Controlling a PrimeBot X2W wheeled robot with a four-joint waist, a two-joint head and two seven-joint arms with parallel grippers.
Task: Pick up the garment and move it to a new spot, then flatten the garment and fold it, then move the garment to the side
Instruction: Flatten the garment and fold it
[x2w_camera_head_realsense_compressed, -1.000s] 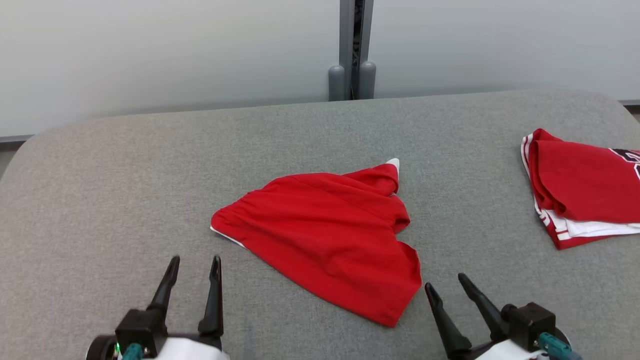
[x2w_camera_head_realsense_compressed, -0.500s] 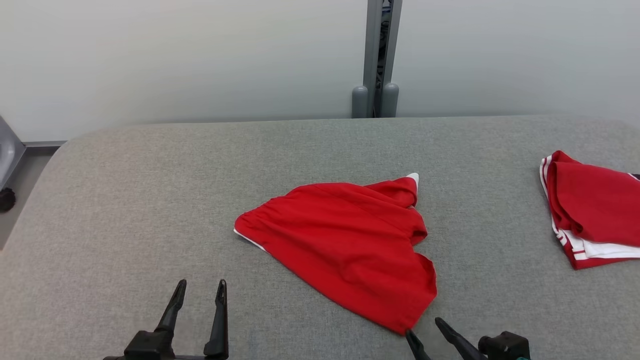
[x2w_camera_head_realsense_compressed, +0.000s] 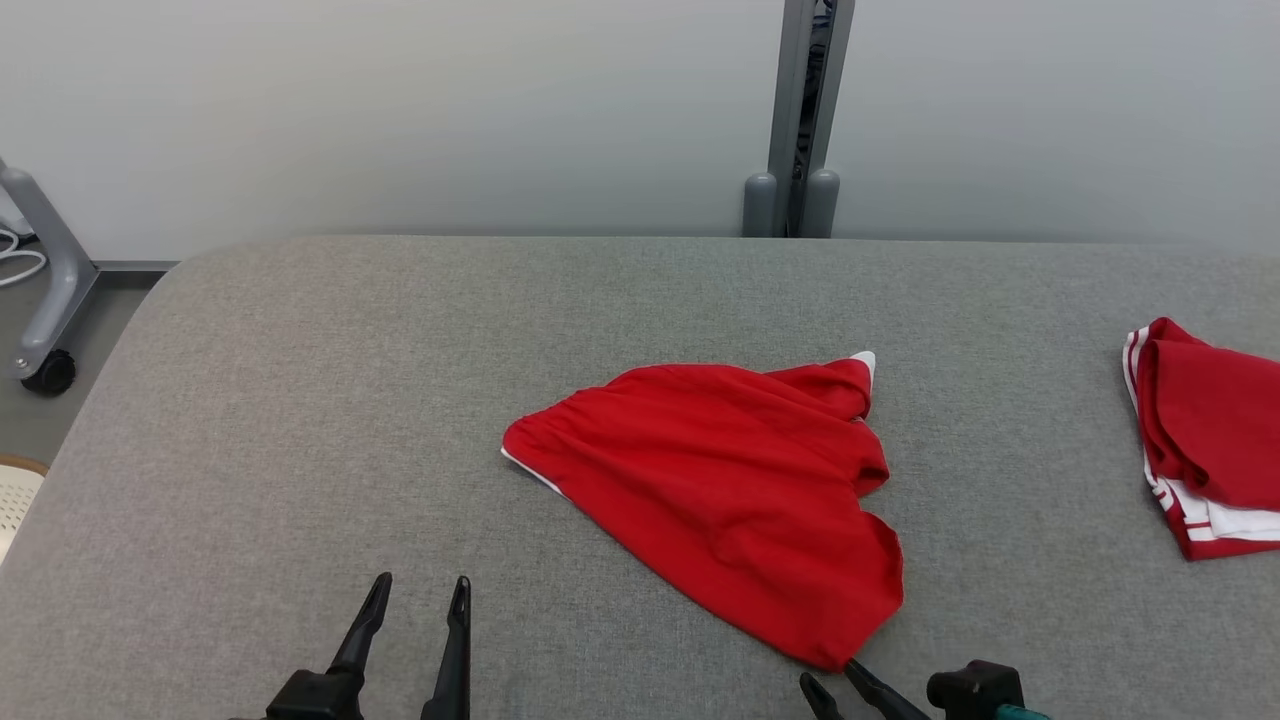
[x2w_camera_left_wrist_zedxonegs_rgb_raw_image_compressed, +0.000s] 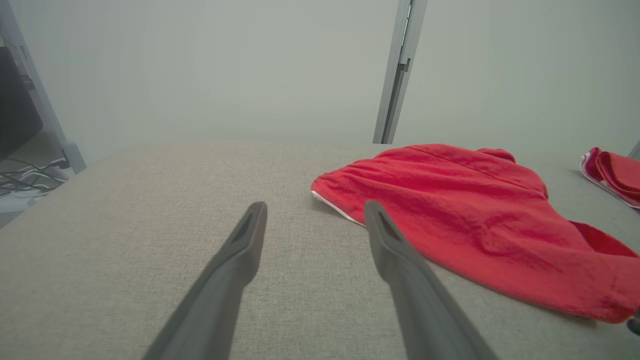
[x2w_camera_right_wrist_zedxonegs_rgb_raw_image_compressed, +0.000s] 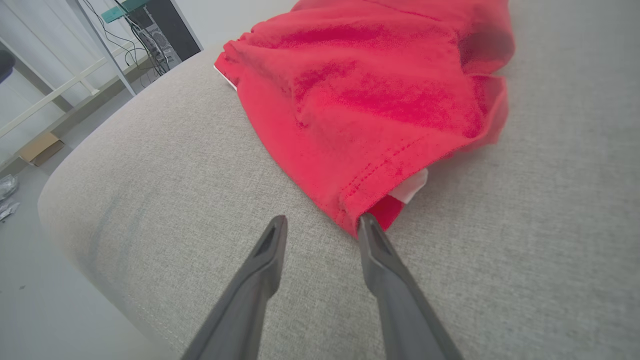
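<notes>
right gripper (x2w_camera_head_realsense_compressed: 828, 672) moved in to near corner of the garment (x2w_camera_head_realsense_compressed: 730, 480), one fingertip now touching its hem, jaws slightly narrower

A table (x2w_camera_head_realsense_compressed: 300, 400) covered in grey fabric is seen before a pale wall (x2w_camera_head_realsense_compressed: 400, 100), which is divided by a grey post (x2w_camera_head_realsense_compressed: 805, 100). A wheeled stand (x2w_camera_head_realsense_compressed: 45, 372) is seen at the left.
</notes>
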